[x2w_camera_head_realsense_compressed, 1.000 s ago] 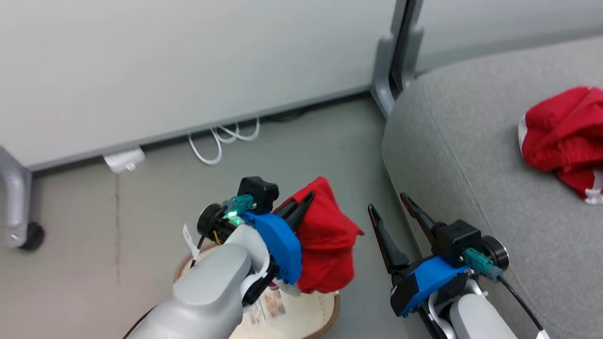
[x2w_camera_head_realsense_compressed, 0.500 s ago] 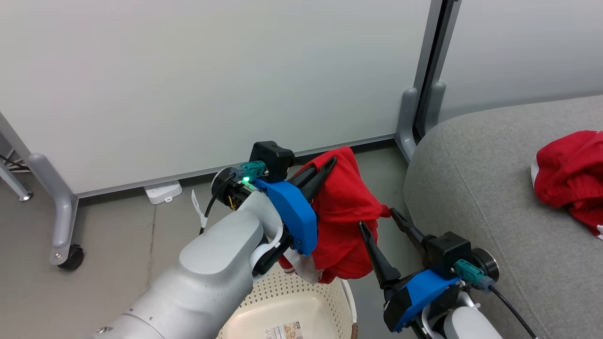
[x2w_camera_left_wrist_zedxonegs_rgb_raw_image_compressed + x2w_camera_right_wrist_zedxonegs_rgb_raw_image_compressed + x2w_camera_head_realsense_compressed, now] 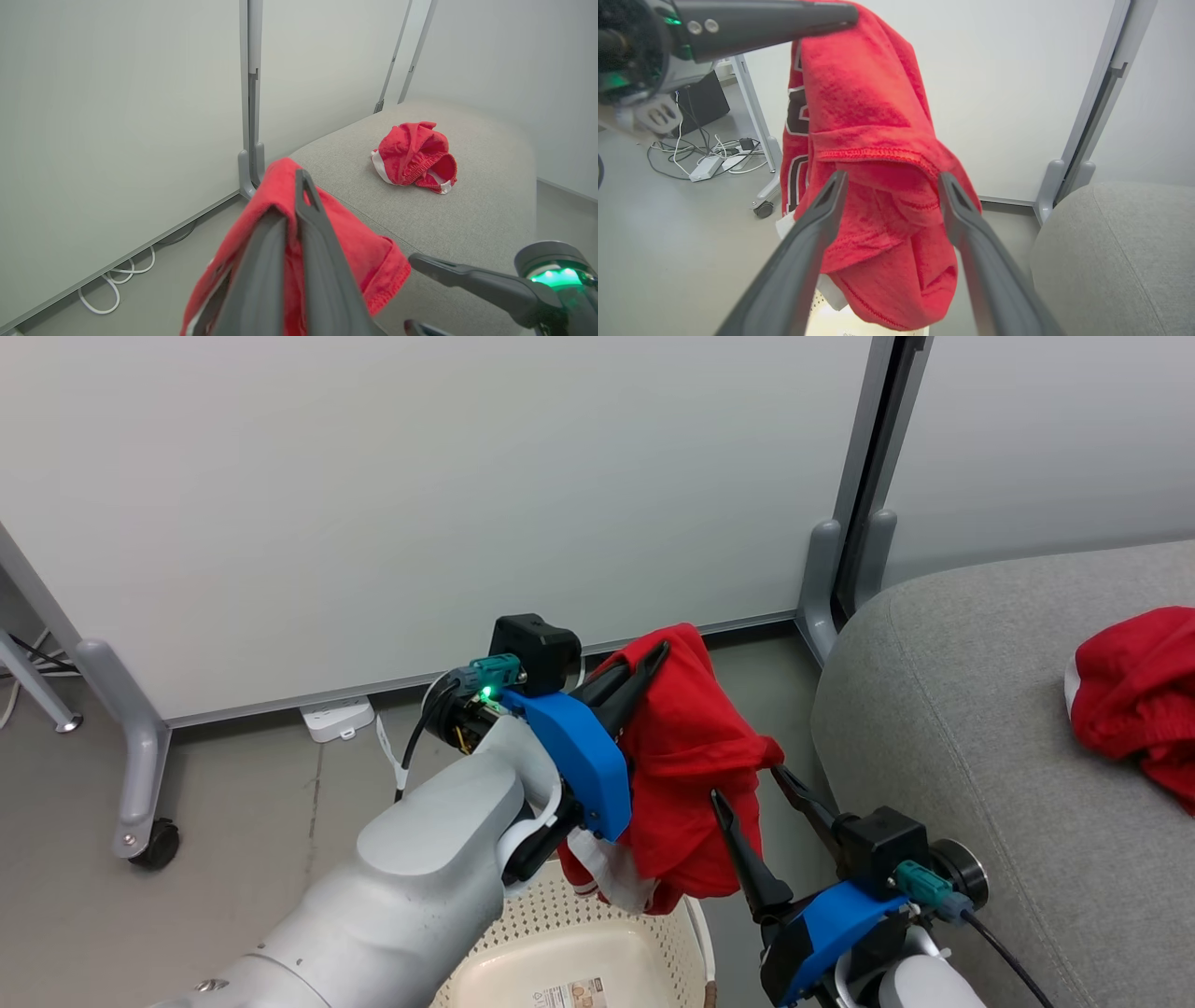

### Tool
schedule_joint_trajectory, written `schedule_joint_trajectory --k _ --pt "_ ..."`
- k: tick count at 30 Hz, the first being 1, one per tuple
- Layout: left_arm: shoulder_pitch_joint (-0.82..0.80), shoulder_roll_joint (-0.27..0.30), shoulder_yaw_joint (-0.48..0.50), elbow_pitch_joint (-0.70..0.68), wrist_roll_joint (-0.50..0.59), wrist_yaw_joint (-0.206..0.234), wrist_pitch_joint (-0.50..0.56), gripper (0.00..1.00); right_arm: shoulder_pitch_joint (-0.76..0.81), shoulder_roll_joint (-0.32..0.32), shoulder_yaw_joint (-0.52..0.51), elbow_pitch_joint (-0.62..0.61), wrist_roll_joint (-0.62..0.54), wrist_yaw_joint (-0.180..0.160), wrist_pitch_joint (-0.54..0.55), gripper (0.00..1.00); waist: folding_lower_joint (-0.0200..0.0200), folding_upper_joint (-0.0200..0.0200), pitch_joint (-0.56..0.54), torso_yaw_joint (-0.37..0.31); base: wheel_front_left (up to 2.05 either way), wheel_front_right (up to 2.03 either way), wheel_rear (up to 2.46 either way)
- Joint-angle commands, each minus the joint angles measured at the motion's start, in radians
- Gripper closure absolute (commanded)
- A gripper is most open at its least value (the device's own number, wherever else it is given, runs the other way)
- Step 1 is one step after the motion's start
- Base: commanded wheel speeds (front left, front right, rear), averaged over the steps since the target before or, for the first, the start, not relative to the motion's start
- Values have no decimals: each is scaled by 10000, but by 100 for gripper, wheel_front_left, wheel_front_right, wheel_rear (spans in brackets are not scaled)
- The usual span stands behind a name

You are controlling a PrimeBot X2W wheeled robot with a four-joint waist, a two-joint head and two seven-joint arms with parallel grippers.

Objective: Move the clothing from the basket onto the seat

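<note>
My left gripper (image 3: 653,653) is shut on a red garment (image 3: 686,756), which hangs from its fingertips above the cream perforated basket (image 3: 560,919). In the left wrist view the cloth (image 3: 364,252) drapes over my left gripper (image 3: 292,196). In the right wrist view a black number with white edging shows on the garment (image 3: 868,93). My right gripper (image 3: 747,784) is open just right of the hanging cloth, which appears between its spread fingers (image 3: 893,177); I cannot tell if they touch. A second red garment (image 3: 1134,700) with white trim lies bunched on the grey seat (image 3: 980,728).
Pale partition panels stand behind, with grey posts and a castered foot (image 3: 149,840) at the left. A white power strip (image 3: 336,719) and cables (image 3: 710,158) lie on the floor by the wall. The seat's rounded corner (image 3: 1111,261) is close on the right.
The head camera has tilted up. My left gripper has lifted the red garment higher above the basket, and my open right gripper has come up close beside the hanging cloth.
</note>
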Motion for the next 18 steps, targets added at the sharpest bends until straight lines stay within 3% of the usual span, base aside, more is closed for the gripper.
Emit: schedule_joint_trajectory --k 1,18 --pt "-55 20 -74 30 -82 -37 -75 100 91 -14 -23 -12 -68 -3 64 0 0 0 10 11 0 0 0" --pt "-229 18 -754 149 -570 -37 -176 100 -881 -183 88 783 -997 -3 404 0 0 0 190 103 0 0 0"
